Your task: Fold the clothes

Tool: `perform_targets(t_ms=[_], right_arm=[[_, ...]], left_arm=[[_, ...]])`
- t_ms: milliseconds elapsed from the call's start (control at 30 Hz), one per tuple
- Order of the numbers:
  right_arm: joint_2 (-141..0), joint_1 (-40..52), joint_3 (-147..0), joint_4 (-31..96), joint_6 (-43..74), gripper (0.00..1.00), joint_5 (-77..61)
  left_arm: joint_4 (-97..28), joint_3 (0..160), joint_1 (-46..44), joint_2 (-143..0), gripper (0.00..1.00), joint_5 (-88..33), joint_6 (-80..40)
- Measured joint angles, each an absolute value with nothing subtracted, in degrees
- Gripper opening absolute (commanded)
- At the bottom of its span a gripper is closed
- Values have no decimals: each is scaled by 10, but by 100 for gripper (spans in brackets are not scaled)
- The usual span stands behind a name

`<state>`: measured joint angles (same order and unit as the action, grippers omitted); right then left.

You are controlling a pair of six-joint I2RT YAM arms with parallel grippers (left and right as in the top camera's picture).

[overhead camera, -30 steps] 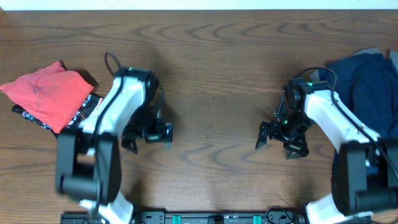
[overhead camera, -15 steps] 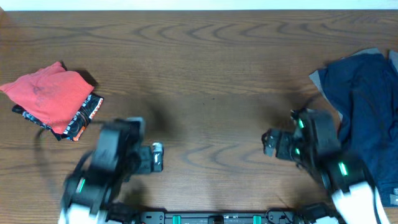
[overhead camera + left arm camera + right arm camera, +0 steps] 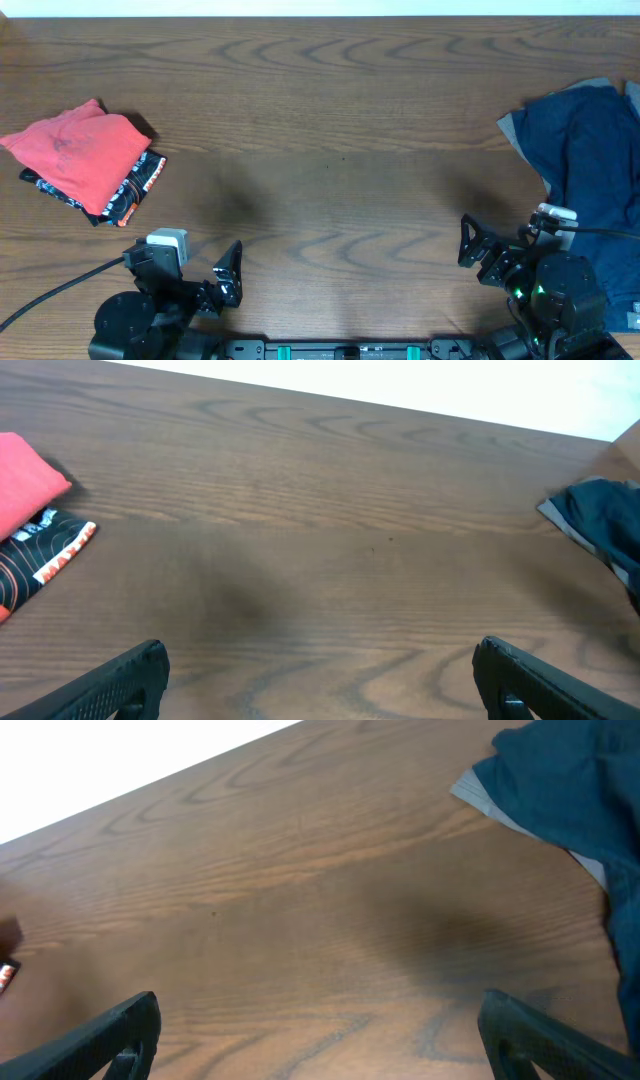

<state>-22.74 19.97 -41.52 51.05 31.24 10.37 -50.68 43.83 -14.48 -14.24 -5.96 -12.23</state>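
A folded coral-red T-shirt [image 3: 80, 152] lies at the far left of the table on top of a folded black printed garment [image 3: 135, 190]. Both show at the left edge of the left wrist view, the red one [image 3: 25, 482] above the black one [image 3: 40, 560]. A crumpled navy garment [image 3: 590, 170] lies at the right edge; it also shows in the right wrist view [image 3: 575, 790] and the left wrist view [image 3: 605, 520]. My left gripper [image 3: 222, 282] is open and empty at the table's front left. My right gripper [image 3: 478, 252] is open and empty at the front right, beside the navy garment.
The wooden table [image 3: 340, 150] stretches between the two piles. A grey cloth edge [image 3: 510, 128] shows under the navy garment. A black cable [image 3: 50, 298] runs from the left arm off the left edge.
Both arms have risen and are now well above the table. The garments have not moved.
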Motion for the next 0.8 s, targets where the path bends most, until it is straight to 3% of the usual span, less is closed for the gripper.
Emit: perform_targets(t_ms=[667,800], right_arm=[[-222,199,-410,598,312,99,112],[-192,162,-388,567,291,99,111]], left_arm=[[-507,438,-145,-142,98,-59,-122],[-507,438,-145,-142,98,-59,-122]])
